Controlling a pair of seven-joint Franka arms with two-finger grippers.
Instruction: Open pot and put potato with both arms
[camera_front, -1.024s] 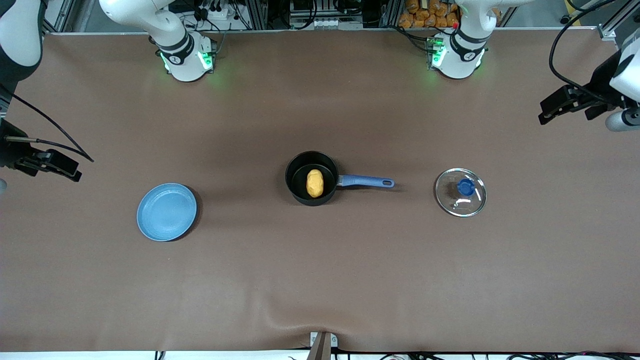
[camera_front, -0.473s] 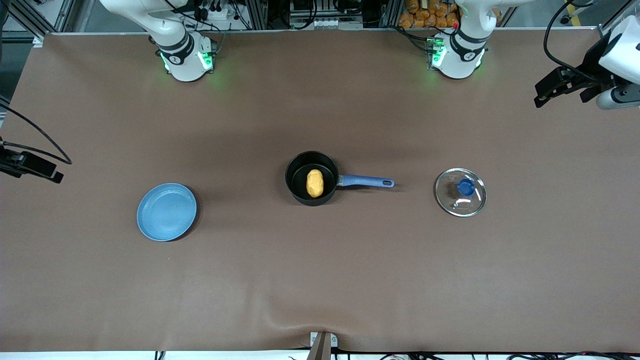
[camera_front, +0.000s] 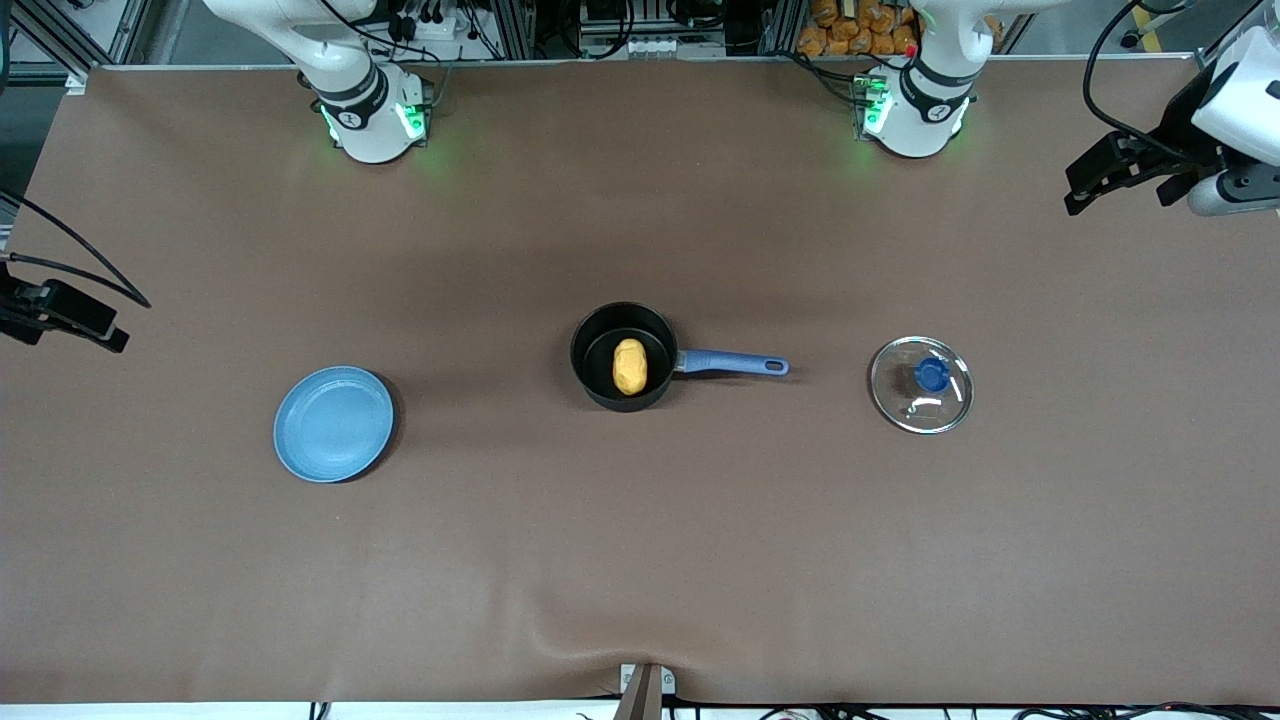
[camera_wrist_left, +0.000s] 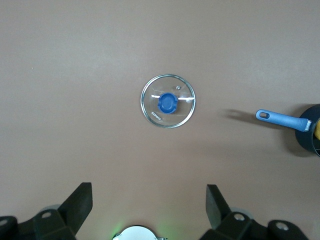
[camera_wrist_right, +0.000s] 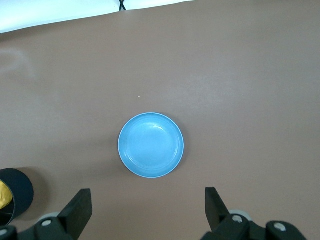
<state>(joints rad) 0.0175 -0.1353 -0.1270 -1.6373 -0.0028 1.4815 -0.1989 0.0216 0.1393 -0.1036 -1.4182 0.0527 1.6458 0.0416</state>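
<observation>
The black pot (camera_front: 622, 356) with its long blue handle (camera_front: 733, 363) stands open at the table's middle, and the yellow-orange potato (camera_front: 629, 366) lies inside it. The clear glass lid with blue knob (camera_front: 922, 384) lies flat on the table toward the left arm's end; it also shows in the left wrist view (camera_wrist_left: 168, 100). My left gripper (camera_front: 1100, 180) is open and empty, high over the table's edge at the left arm's end. My right gripper (camera_front: 70, 320) is open and empty, high over the edge at the right arm's end.
A flat light-blue plate (camera_front: 333, 423) sits toward the right arm's end, a little nearer the front camera than the pot; it also shows in the right wrist view (camera_wrist_right: 151, 144). The two arm bases (camera_front: 372, 118) stand along the table's back edge.
The right arm has drawn back slightly outward toward the table's end and risen a little; the left arm has only shifted slightly at the same height. The pot, potato, lid and plate have not moved.
</observation>
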